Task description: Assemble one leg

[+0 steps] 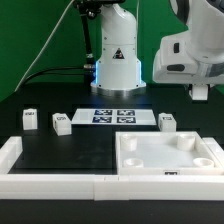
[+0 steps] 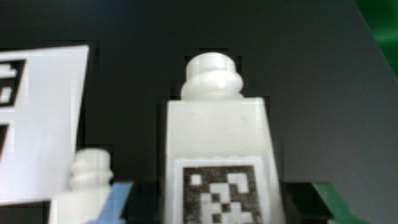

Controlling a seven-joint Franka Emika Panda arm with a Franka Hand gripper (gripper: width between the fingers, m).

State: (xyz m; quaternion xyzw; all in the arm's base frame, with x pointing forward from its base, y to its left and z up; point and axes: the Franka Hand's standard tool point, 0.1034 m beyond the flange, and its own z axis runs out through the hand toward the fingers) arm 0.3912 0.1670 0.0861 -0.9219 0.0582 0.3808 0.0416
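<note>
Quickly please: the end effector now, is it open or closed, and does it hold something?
End effector: closed, holding one leg, seen close up in the wrist view.

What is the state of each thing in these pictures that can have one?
Three small white plastic legs with tags: loose on the black table, apart, none attached.
Large white square plastic tray-like piece: flat on the table, no leg fitted.
Two-finger gripper: in the air; closed on a white leg.
</note>
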